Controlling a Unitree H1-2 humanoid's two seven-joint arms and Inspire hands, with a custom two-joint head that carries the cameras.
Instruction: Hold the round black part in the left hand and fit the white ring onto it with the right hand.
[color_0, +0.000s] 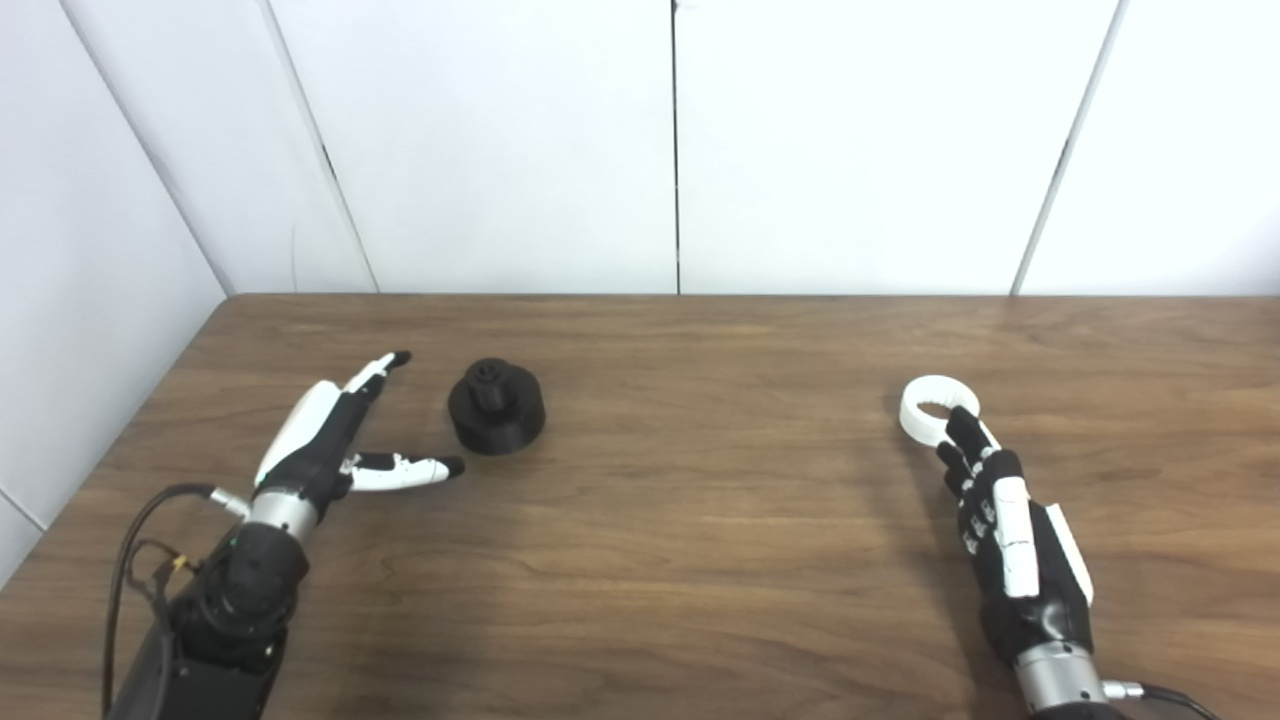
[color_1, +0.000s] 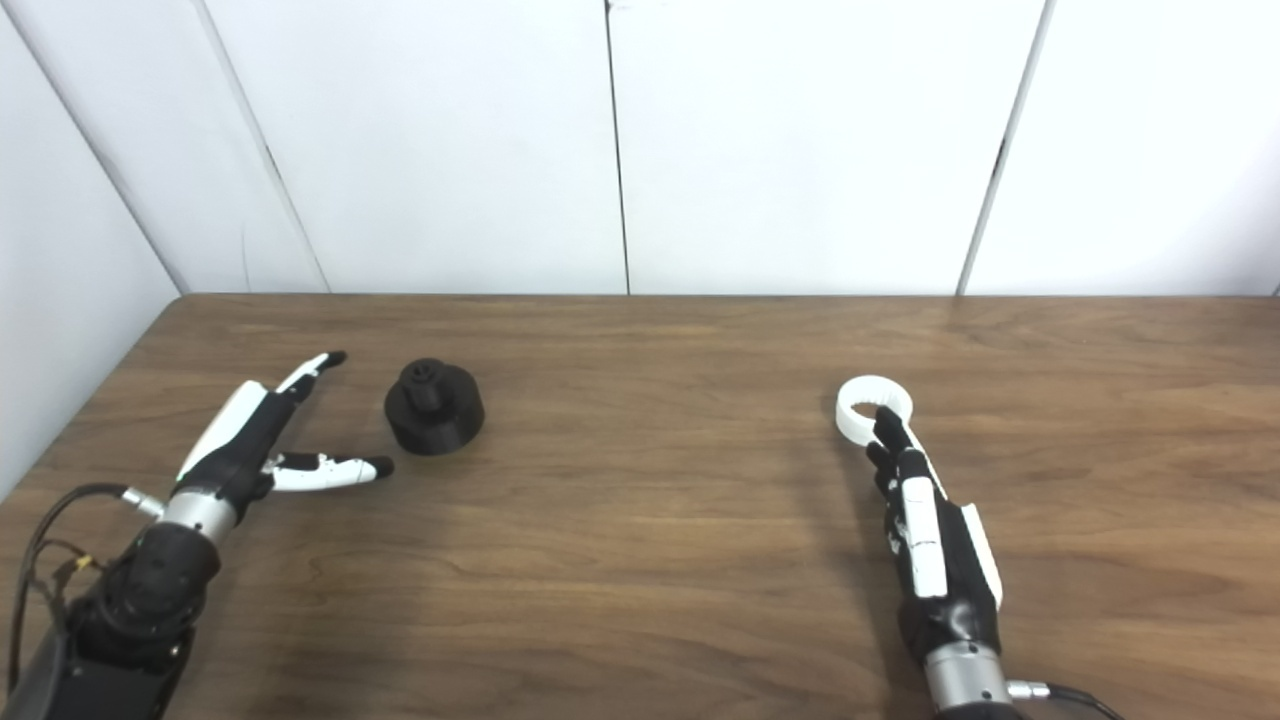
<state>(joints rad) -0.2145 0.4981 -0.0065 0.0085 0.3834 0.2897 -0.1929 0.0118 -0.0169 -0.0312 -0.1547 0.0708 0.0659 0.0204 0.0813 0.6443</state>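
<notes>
Black part: upright on the table, just right of the left robot hand.
Left robot hand: spread wide, holding nothing.
White ring: flat on the table, at the right fingertips.
Right robot hand: fingers extended over the ring's near edge; grip unclear.

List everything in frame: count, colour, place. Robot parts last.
round black part: 1, black, on the table's left side, just right of the left robot hand, not touched.
white ring: 1, white, on the table's right side, at the right robot hand's fingertips; whether it is gripped cannot be told.
table: 1, brown wood grain, fills the lower part of the view.
wall panels: white, behind the table, with dark seams.
cables: 2, black, one at the left forearm, one at the right wrist.
left robot hand: 1, black and white, open, fingers and thumb spread toward the black part.
right robot hand: 1, black and white, fingers reaching onto the ring.
</notes>
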